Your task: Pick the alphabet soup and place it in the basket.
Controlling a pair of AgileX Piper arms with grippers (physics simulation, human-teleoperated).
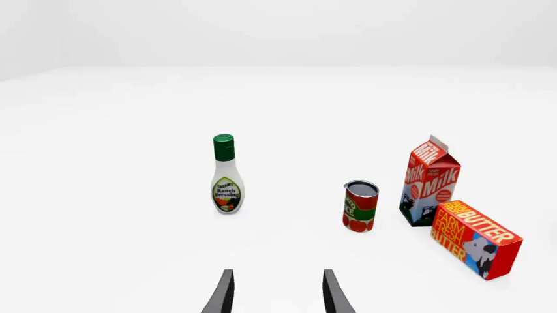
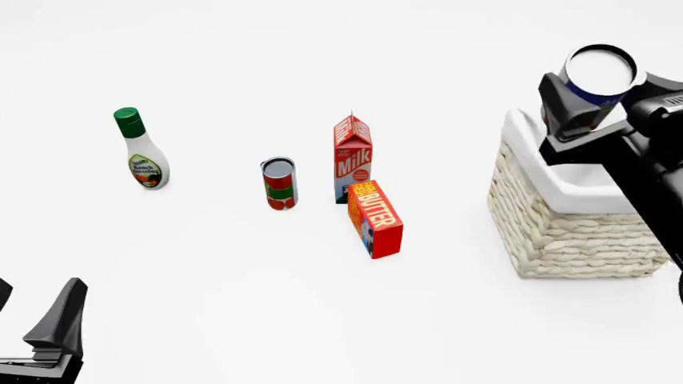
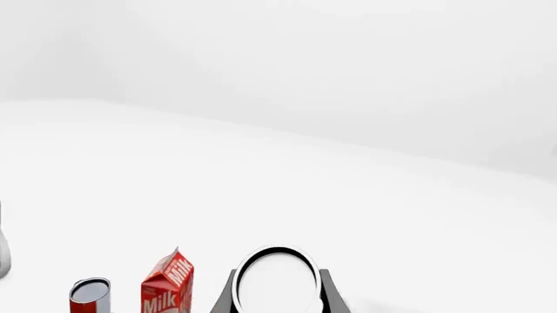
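Soup lifted, not yet dropped.
Your right gripper [image 2: 593, 100] clamps the alphabet soup [image 2: 597, 74] above the basket [image 2: 565, 192]; lowering and release remain. Left gripper [image 1: 276, 293] idles, spread wide.

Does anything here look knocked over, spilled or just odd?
Nothing is spilled or damaged. The butter box lies on its side beside the upright milk carton. The oddest sight: the alphabet soup held in the air by the right pincer above the basket.

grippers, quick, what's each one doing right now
Left gripper: open, holding nothing.
Right gripper: shut on the alphabet soup, held above the basket.
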